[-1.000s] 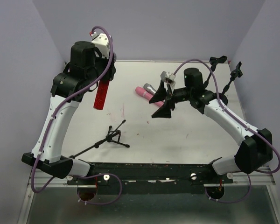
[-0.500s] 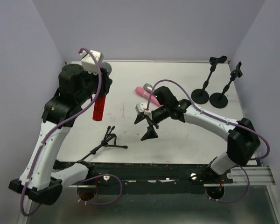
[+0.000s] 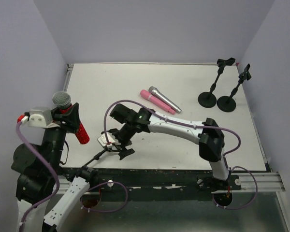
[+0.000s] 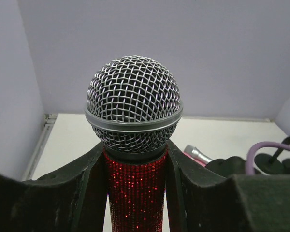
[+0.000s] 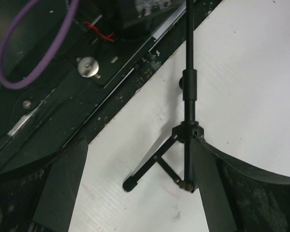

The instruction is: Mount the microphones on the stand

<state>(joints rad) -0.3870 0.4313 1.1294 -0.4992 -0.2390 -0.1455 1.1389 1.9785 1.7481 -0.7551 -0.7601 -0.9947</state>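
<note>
My left gripper (image 3: 69,117) is shut on the glittery red microphone (image 3: 80,133) and holds it above the table's near left, silver mesh head (image 4: 133,104) up. In the left wrist view the fingers (image 4: 89,186) clamp its red body just under the head. A black tripod stand (image 3: 97,155) lies fallen by the front edge. My right gripper (image 3: 117,147) is open low over it. In the right wrist view the spread legs (image 5: 157,159) lie between the fingers, and the right finger (image 5: 215,191) overlaps one leg from above. The pink microphone (image 3: 151,98) and the silver-grey one (image 3: 165,99) lie side by side mid-table.
Two upright black stands with round bases (image 3: 207,99) (image 3: 226,102) stand at the back right, clips on top. The table's dark front rail (image 5: 101,77) runs close beside the fallen stand. Purple walls close in on the left, back and right.
My left arm has swung from the back left to the near left with the red microphone, keeping its head up. My right arm has moved from mid-table to the fallen tripod stand.
</note>
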